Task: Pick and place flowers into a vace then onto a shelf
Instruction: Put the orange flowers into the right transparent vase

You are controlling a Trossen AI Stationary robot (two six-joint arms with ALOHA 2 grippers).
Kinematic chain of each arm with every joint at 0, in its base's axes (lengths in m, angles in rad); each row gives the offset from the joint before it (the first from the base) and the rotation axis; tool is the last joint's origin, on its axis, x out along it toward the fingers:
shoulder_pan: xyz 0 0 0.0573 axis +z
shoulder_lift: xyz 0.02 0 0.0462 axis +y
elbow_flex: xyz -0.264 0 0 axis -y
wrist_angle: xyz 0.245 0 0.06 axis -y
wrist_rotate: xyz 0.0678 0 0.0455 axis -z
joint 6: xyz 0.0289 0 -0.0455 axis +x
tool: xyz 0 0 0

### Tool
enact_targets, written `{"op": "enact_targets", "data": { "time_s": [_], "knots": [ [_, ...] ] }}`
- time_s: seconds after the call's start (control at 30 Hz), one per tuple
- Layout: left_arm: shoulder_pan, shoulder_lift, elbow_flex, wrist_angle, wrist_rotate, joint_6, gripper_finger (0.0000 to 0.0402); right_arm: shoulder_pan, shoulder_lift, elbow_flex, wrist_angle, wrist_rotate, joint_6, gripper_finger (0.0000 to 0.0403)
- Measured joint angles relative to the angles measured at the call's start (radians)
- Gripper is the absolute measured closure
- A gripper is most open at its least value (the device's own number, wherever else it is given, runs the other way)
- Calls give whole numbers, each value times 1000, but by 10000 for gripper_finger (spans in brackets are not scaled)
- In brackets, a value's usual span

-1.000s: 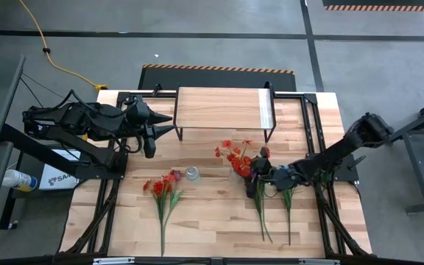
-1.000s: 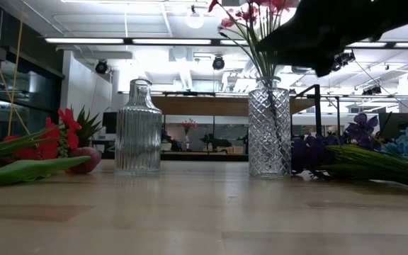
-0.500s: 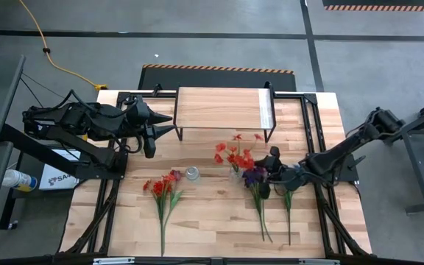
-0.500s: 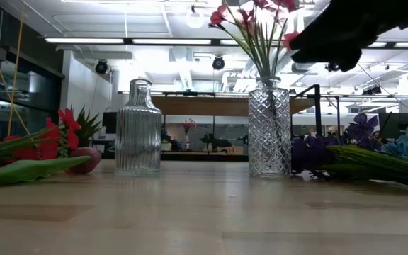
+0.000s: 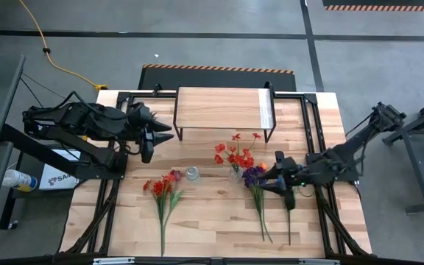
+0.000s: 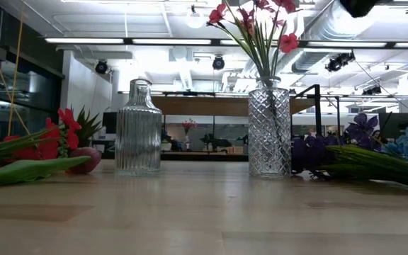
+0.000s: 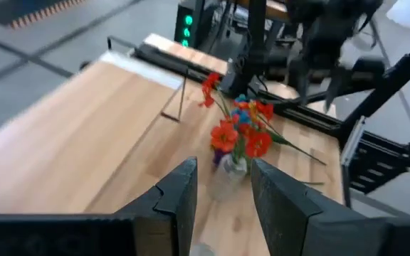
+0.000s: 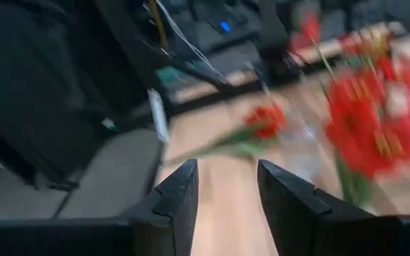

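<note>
Red flowers (image 5: 235, 153) in vase (image 6: 269, 127); right end effector (image 5: 277, 174) empty, beside

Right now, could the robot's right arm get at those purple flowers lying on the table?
Probably yes. The right gripper hovers with part-open, empty fingers well above the purple flowers, and nothing lies between them; the diamond-cut vase stands just clear.

Light planked wood counter (image 5: 212, 221), matt. Pale wood shelf (image 5: 219, 108) on thin dark metal legs. Two clear glass vases: ribbed (image 6: 138, 129) and diamond-cut (image 6: 269, 129), glossy.
</note>
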Motion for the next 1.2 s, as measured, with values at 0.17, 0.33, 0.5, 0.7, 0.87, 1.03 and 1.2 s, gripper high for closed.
{"op": "enact_targets", "data": {
  "time_s": [0.17,0.33,0.5,0.7,0.87,1.03,1.2],
  "knots": [
    [0,3,0,-22,90,-112,236,31,-26,106,-1,13,-142,279],
    [-12,13,0,-34,221,-297,236,42,-26,213,-37,11,-276,281],
    [-103,53,-1,-87,244,-541,236,41,-25,314,-191,8,-349,282],
    [-249,116,0,-115,216,-832,236,41,-25,408,-349,16,-422,281],
    [-346,175,0,-93,145,-977,236,39,-25,448,-376,22,-483,281],
    [-407,236,0,-101,118,-1143,236,39,-25,476,-409,22,-499,281],
    [-447,297,0,-133,115,-1299,236,39,-26,483,-432,21,-499,281]
  ]
}}
